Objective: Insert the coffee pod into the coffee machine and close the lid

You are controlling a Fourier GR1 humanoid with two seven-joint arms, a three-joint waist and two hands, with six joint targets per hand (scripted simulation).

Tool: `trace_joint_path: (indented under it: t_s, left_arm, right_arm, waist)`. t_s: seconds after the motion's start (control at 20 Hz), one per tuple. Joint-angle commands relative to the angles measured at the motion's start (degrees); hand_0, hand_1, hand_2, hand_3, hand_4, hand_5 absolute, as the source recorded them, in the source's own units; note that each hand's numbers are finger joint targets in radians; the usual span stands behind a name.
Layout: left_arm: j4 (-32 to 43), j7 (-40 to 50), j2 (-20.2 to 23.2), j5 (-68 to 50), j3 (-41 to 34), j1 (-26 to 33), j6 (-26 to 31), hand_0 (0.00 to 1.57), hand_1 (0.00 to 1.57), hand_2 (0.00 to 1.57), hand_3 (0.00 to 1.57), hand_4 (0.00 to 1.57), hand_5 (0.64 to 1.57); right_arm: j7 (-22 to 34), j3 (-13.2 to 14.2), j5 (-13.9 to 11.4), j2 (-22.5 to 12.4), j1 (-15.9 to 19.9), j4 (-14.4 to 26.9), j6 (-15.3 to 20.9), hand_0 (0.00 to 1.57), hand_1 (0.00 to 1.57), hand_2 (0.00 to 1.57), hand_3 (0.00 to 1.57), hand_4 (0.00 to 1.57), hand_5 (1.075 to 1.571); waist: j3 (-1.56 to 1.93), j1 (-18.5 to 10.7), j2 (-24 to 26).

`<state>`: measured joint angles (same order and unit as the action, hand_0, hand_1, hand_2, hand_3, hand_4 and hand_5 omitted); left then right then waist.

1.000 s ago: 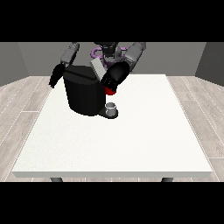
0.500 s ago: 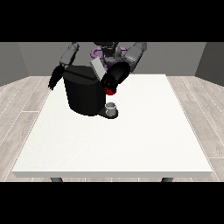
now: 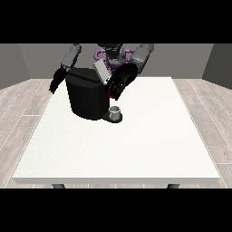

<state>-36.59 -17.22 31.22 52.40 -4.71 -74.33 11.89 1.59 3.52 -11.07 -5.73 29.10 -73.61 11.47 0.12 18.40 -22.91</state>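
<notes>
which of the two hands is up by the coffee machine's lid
The hand at the view's right: it hangs right beside the raised grey lid at the top of the coffee machine. The hand at the view's left hangs off the machine's far side, away from the lid.

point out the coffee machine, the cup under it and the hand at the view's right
coffee machine [image 3: 86,97]: front view, on its black front wall
cup [image 3: 116,111]: front view, on its grey side
hand at the view's right [image 3: 118,83]: front view, on its palm

Robot hand [image 3: 117,84] at view's right, lowered
</notes>
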Motion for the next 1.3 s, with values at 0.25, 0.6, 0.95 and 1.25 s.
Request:
trace_joint_path:
  t_s: [0.25,0.6,0.95,1.25]
  left_arm:
    - [1.59,0.99,-0.02,0.65,-0.94,2.50,-1.49,0.00,0.00,0.30,0.20,0.00,1.571]
    - [-1.76,2.27,-7.98,-1.36,1.28,9.47,3.53,0.00,0.00,0.00,0.00,0.00,1.571]
    - [-2.93,0.00,-21.07,-17.70,-10.46,19.49,2.48,0.00,0.00,0.00,0.00,0.37,1.571]
    - [-1.38,-1.36,-29.49,-28.36,-18.10,31.69,3.61,0.00,0.00,0.00,0.00,0.27,1.571]
  right_arm:
    - [1.54,1.13,1.88,-1.80,-1.56,0.41,-3.01,0.00,0.00,0.00,0.00,0.17,1.571]
    - [-2.95,5.60,2.96,0.44,-6.79,9.33,2.19,0.00,0.00,0.00,0.00,0.00,1.571]
    - [-4.63,5.97,3.02,0.78,-15.97,11.95,1.90,0.00,0.00,0.00,0.00,0.00,1.571]
    - [-6.22,7.71,4.37,-1.08,-22.48,12.44,0.17,0.00,0.00,0.00,0.00,0.00,1.571]
  waist:
    - [-0.12,-0.72,3.95]
    - [-0.10,-11.33,13.20]
    - [-0.22,-17.34,24.05]
    - [-0.14,-22.20,33.46]
